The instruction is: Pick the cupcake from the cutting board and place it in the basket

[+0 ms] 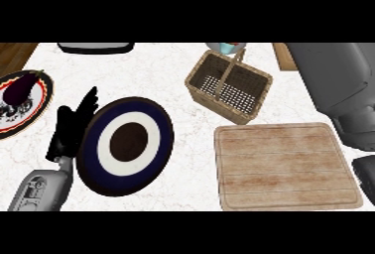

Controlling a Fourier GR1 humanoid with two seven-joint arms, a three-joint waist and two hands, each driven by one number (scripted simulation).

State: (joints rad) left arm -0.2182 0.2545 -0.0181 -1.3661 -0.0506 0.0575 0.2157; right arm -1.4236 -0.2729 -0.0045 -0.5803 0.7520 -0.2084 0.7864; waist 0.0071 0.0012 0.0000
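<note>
Marble counter seen steeply from above. At centre right, a bare wooden cutting board [282, 166], nothing resting on its planks. Just beyond its far left corner, a wicker basket [253, 106] with a tall handle, open mesh floor visible, no cupcake inside as far as can be seen. Near the top edge, just past the basket's handle, a small pale blue and reddish shape [228, 47], possibly the cupcake, too cut off to confirm. Right arm [341, 84] a large grey mass along the right side; right hand itself not clearly visible, so open or closed cannot be told. Left hand [73, 124] at the left, fingers straight and spread, resting beside a dark blue and white plate [124, 146]. Further left, a patterned plate [40, 106] carrying a dark aubergine-like item [21, 88]. Likely risks: release beyond the basket's far rim rather than over its opening, or the bulky forearm nudging the basket.
</note>
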